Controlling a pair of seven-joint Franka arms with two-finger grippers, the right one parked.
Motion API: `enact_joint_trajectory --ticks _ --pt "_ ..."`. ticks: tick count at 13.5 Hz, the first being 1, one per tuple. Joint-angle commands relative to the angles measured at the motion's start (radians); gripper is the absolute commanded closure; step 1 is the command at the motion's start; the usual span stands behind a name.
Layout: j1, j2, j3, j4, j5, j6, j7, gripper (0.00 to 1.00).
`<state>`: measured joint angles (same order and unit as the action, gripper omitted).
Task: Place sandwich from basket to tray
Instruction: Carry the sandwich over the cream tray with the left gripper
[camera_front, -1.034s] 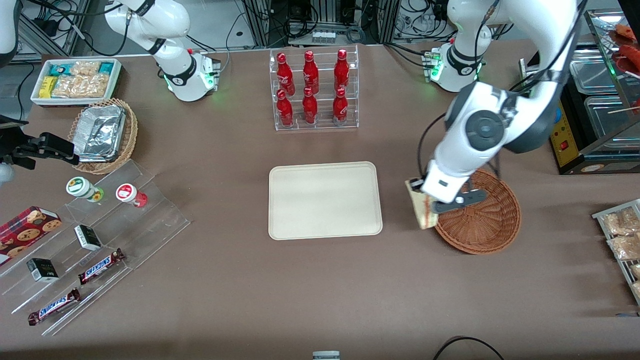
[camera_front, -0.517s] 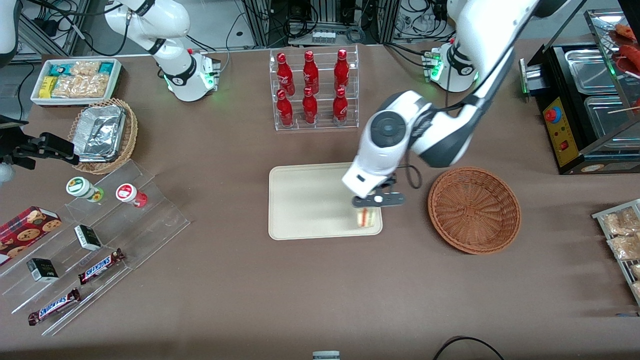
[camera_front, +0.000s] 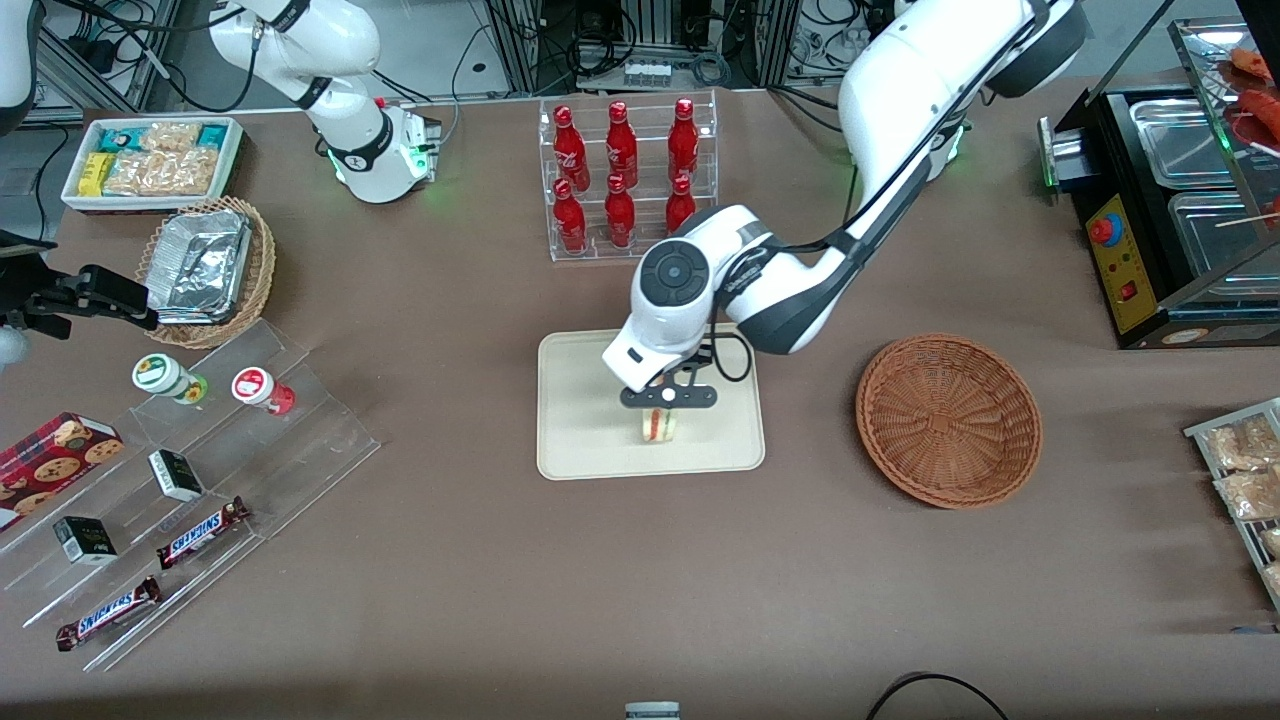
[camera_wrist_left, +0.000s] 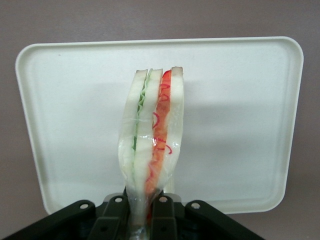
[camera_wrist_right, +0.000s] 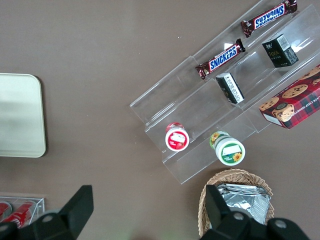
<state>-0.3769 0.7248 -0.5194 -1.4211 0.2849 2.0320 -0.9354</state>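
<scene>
My left gripper (camera_front: 667, 398) hangs over the cream-beige tray (camera_front: 580, 440), shut on the sandwich (camera_front: 659, 424). The sandwich is a plastic-wrapped white-bread wedge with green and red-orange filling. In the left wrist view the sandwich (camera_wrist_left: 151, 135) stands out from between my two black fingers (camera_wrist_left: 163, 212), held above the middle of the tray (camera_wrist_left: 240, 100) and not touching it. The reddish-brown wicker basket (camera_front: 948, 420) sits beside the tray toward the working arm's end of the table and holds nothing.
A clear rack of red bottles (camera_front: 625, 180) stands farther from the front camera than the tray. Toward the parked arm's end are a tan basket with foil trays (camera_front: 205, 270), a white bin of snacks (camera_front: 155, 160) and an acrylic stand with snack bars (camera_front: 190, 480).
My gripper carried the sandwich from the basket's rim sideways over the tray, and now holds it above the tray's middle near its front edge. The basket is left empty.
</scene>
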Motion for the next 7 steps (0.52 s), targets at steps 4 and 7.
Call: enact_joint_trajectory --ticks 4,7 --pt "-0.057 0.123 0.006 0.108 0.112 -0.012 -0.131 1.0" --pt "-0.059 0.146 0.006 0.106 0.112 0.004 -0.117 1.0"
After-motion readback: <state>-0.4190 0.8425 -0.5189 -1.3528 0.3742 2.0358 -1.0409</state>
